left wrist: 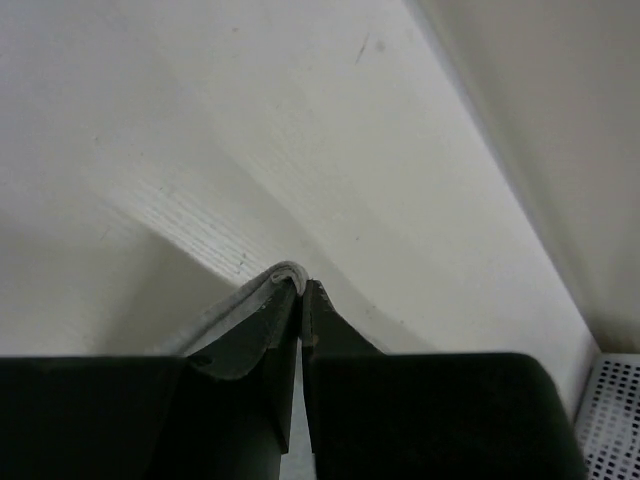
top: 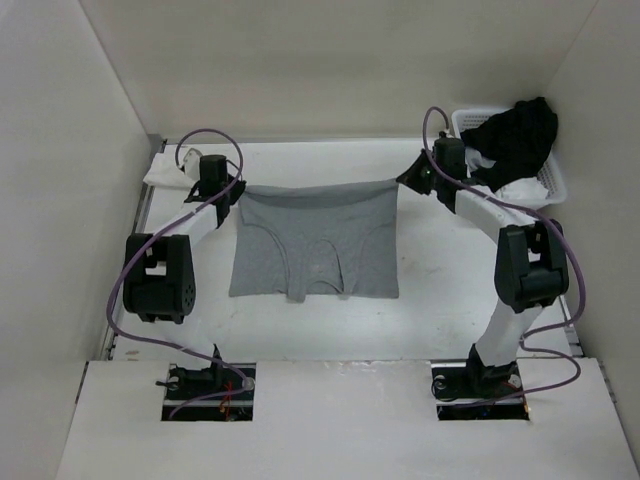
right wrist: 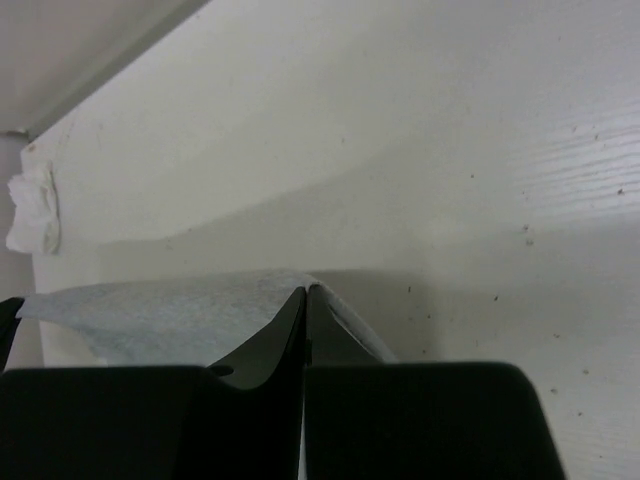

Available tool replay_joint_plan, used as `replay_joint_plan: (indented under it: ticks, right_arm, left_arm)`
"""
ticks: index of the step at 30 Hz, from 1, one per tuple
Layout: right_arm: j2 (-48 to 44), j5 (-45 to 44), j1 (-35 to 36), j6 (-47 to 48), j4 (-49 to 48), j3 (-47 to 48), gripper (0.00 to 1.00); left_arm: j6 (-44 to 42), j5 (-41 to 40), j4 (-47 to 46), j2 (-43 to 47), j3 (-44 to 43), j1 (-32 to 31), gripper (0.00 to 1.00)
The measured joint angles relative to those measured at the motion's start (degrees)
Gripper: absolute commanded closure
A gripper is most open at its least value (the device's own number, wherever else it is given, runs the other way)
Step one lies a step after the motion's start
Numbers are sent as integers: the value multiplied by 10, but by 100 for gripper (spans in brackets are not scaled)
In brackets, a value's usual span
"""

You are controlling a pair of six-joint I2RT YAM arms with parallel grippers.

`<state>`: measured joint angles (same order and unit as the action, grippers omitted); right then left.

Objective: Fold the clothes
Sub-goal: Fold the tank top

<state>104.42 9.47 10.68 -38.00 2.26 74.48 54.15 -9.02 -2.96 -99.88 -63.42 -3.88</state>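
Grey tank top [top: 315, 240] spreads across mid-table, its far edge stretched between the left gripper [top: 234, 190] and the right gripper [top: 405, 181], each pinched tight on a corner. Only the overhead view shows it whole; the wrist views catch just part of the fabric. Black garments [top: 520, 135] hide much of the basket [top: 553, 185].
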Motion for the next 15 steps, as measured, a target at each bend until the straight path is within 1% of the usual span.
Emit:
replay_joint_plan:
  ticks: [2,4,10,15]
  right_arm:
    - [-11,2,-6,0,-3,-1,100]
    - [-38,2,-5,-1,-21,-29,100]
    - [-188,-1,1,-20,-76,-210,100]
    - [-285,-17,20,-33,-97,-327,100]
  left_arm:
    - [0,3,-11,9,0,1,99]
    - [3,4,-35,32,20,1,99]
    - [35,13,-105,163,186,1,98]
    - [50,35,-119,238,290,9,98]
